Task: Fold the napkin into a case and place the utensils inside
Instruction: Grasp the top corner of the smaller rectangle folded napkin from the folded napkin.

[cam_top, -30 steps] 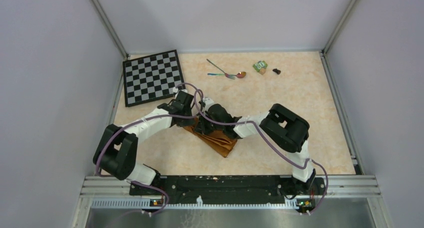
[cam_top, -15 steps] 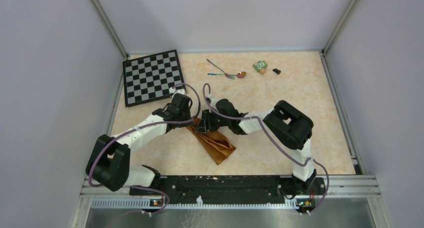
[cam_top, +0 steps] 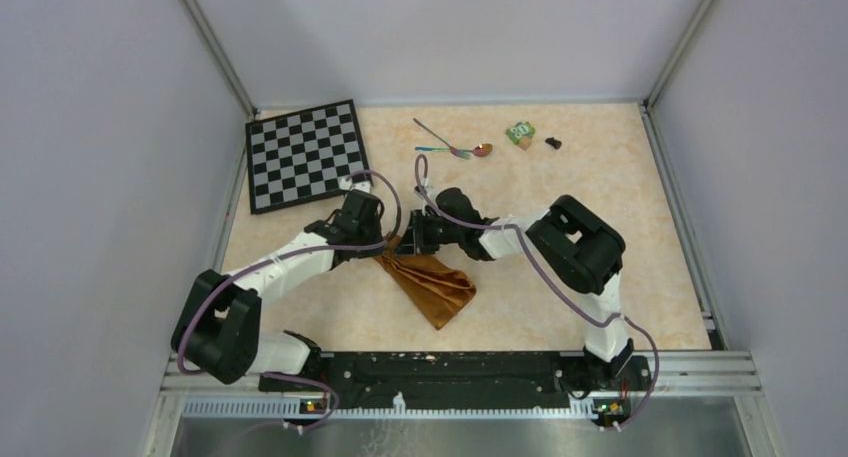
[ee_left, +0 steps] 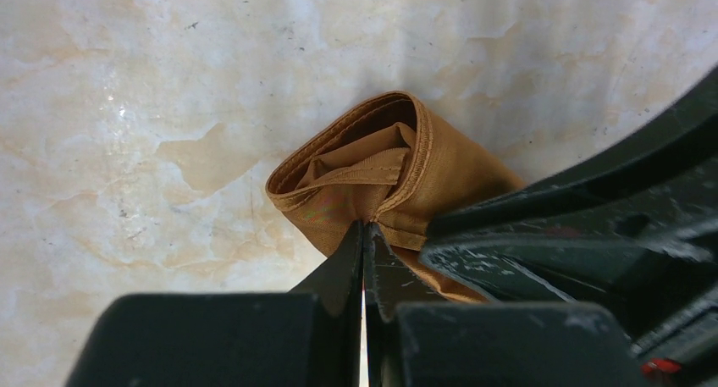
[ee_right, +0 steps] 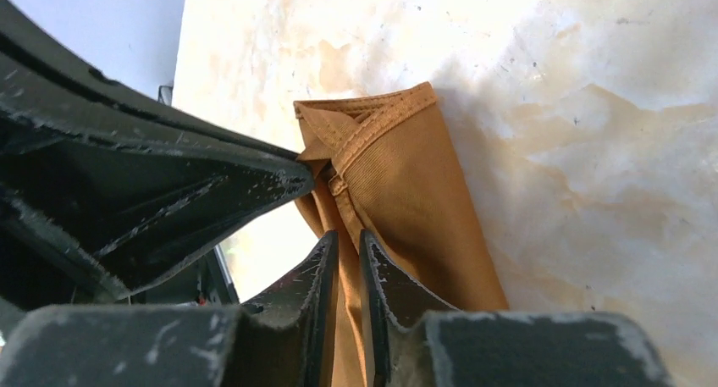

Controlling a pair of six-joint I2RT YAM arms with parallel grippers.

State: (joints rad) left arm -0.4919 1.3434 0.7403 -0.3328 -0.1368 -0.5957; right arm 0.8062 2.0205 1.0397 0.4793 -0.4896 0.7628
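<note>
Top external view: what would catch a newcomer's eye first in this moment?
The orange-brown napkin, folded into a narrow bundle, lies in the middle of the table. At its far end the left gripper is shut on a fold, and the right gripper sits beside it, jaws nearly together. Near the far edge lie the two utensils, right of a chessboard.

light: bright, diffuse | shadows: soft | glare: table (ee_right: 593,65) overexposed in right wrist view | napkin (ee_left: 381,175) sharp
</note>
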